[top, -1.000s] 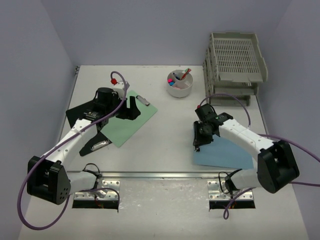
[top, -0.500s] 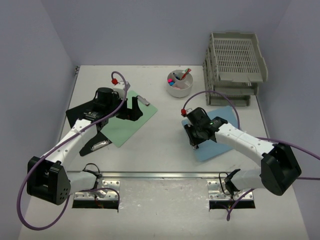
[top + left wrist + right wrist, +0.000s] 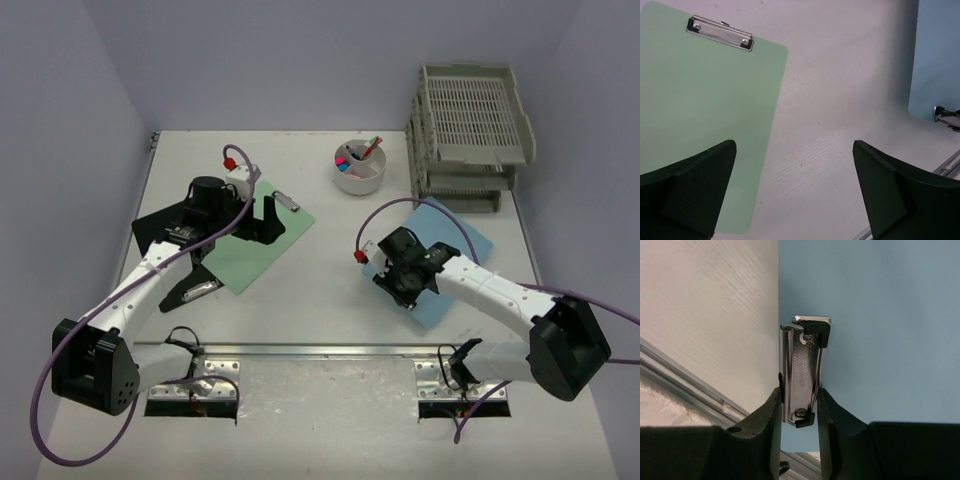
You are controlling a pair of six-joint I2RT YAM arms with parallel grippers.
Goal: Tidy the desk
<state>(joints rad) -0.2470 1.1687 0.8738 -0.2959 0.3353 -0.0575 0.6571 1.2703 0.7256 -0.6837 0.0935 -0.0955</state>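
Now swung round from its spot of a second ago, the blue clipboard [image 3: 455, 232] lies slantwise on the white desk [image 3: 320, 310]. Its far corner sits just in front of the grey paper trays [image 3: 465, 130], and its near end points away from them toward the front rail. A second earlier it lay square-on, farther from the trays and nearer the rail. The right gripper [image 3: 799, 405] has travelled with it, leftward away from the trays, its jaws clamped on the board's metal clip [image 3: 802, 365]. Well to the left of the trays, the left gripper [image 3: 794, 150] has not moved: it hangs above the green clipboard [image 3: 700, 100], jaws spread wide and holding nothing. That board keeps its earlier place. The desk itself fills the floor between the lilac walls, and the trays stand at its far right corner.
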